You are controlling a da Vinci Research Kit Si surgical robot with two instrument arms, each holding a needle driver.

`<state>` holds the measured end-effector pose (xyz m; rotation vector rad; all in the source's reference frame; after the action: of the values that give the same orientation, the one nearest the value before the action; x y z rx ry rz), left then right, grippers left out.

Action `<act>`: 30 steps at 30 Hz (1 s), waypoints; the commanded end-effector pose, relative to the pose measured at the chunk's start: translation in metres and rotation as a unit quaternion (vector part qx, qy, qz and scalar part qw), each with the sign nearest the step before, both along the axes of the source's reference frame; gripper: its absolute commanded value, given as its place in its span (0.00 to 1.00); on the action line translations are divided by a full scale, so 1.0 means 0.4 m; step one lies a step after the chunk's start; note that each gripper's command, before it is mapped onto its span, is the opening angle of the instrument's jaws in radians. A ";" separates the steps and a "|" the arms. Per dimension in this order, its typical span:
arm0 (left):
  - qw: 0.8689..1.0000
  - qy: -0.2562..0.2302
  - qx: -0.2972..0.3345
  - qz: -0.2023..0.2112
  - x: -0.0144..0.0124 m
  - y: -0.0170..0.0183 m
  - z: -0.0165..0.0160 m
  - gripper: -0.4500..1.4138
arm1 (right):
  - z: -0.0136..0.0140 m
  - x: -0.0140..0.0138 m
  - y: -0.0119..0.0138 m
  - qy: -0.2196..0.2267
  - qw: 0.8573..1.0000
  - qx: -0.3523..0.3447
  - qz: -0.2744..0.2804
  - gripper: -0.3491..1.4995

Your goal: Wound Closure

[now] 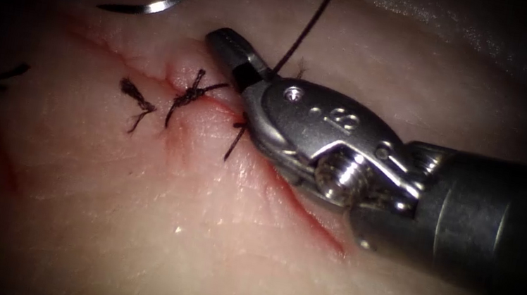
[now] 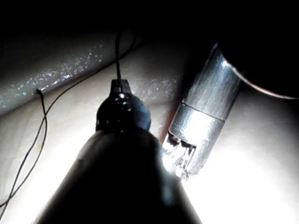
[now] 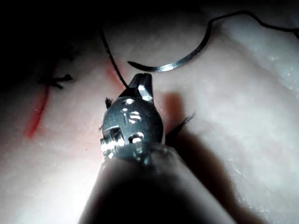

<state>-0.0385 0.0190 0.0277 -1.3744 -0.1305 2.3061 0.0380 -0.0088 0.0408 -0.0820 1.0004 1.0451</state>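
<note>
My right tool (image 1: 239,58) has its jaws closed on the thread (image 1: 309,23) beside the cut (image 1: 297,200), the left tool (image 2: 122,109) pinches thread too, and the needle (image 1: 159,5) lying free on the tissue (image 1: 188,256) could snag.

The right tool (image 1: 239,58) lies over the cut (image 1: 310,212), so the stretch of the cut beneath its wrist is hidden. The thread (image 1: 309,23) rising beside its jaws runs out past the endoscope picture's edge, and its contact with the jaws is too small to tell. The needle (image 1: 163,2), lying on the tissue (image 1: 190,242) beyond the cut, is also cut off there. In the left wrist view, the left tool (image 2: 120,88) is a dark silhouette.
</note>
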 end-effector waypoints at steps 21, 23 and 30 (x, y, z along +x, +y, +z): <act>0.999 -0.006 -0.014 0.043 -0.0395 0.0088 0.0166 0.00 | -0.0209 -0.0143 -0.0301 0.094 0.991 0.078 -0.054 0.80; 0.999 0.000 -0.022 0.045 -0.0489 0.0101 0.0231 0.00 | -0.0196 -0.0090 -0.0338 0.092 0.990 0.086 -0.064 0.79; 0.998 0.007 0.013 0.067 -0.0632 0.0085 0.0344 0.24 | -0.0162 -0.0050 -0.0369 0.091 0.987 0.098 -0.087 0.79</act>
<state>-0.0635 0.0217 0.0414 -1.3650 -0.3025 2.4033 0.0354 -0.0235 0.0340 0.2632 1.0415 0.9973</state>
